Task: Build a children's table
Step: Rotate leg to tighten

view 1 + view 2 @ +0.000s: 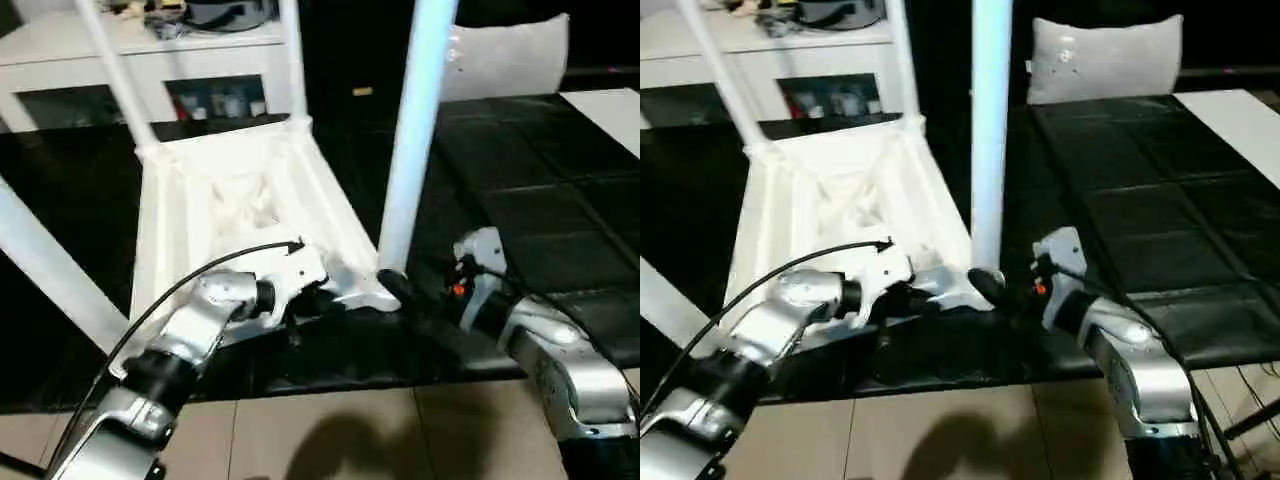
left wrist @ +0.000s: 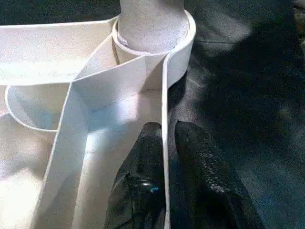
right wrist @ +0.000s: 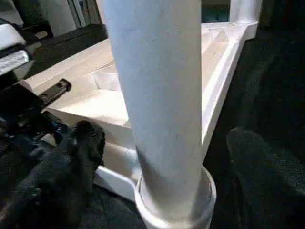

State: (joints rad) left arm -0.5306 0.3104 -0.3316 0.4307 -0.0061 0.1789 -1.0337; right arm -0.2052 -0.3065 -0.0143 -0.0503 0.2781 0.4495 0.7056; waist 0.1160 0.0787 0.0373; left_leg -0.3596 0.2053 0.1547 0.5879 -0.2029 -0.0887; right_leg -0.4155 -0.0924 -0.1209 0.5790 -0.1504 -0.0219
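On the black mat (image 1: pixel 520 170) at frame centre, I see the children's table (image 1: pixel 230 200) upside down, legs up. My left gripper (image 2: pixel 164 157) pinches its rim wall to steady it; my right gripper (image 3: pixel 162 157) stands spread wide around the near leg (image 1: pixel 415 130), released.

The left gripper (image 2: pixel 164 143) is pinching the table's thin side wall (image 2: pixel 165 95) between its fingers, just short of the leg (image 2: pixel 150 21) standing in its corner socket (image 2: pixel 183 52).
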